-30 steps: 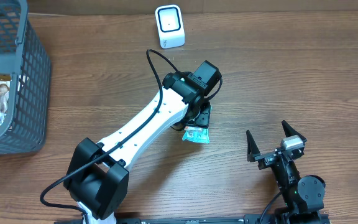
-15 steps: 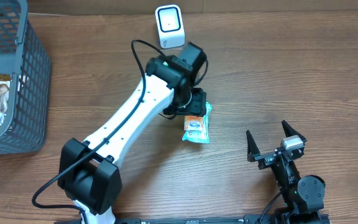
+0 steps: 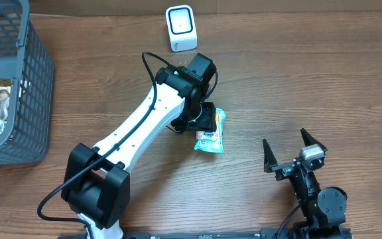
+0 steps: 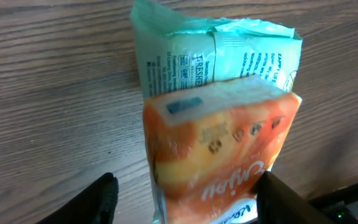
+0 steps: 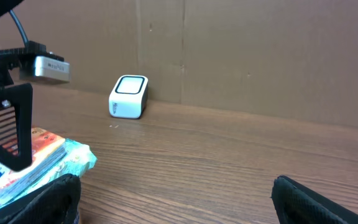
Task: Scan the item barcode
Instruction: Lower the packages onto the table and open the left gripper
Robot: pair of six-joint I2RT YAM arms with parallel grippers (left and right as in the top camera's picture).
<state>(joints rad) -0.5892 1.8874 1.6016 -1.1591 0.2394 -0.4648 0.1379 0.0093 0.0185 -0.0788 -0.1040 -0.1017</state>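
Observation:
The item, an orange packet (image 3: 211,136) with mint-green packaging under it, lies flat on the wooden table near its middle. My left gripper (image 3: 206,119) is down over the packet's far end. In the left wrist view the packet (image 4: 222,137) fills the space between the jaws of the left gripper (image 4: 188,193). The right finger (image 4: 281,199) touches its edge, while the left finger (image 4: 101,199) stands a gap away. The white barcode scanner (image 3: 181,28) stands at the table's back edge. My right gripper (image 3: 285,141) rests open and empty at the front right.
A grey wire basket (image 3: 35,79) holding several packaged goods stands at the left edge. The right wrist view shows the scanner (image 5: 129,96) in front of a cardboard wall (image 5: 260,56), the packet (image 5: 36,158) at left, and the right gripper (image 5: 176,193) over bare wood.
My left wrist has swung back and to the left, uncovering more of the packet. Its jaws have narrowed around the packet. The right arm has not moved.

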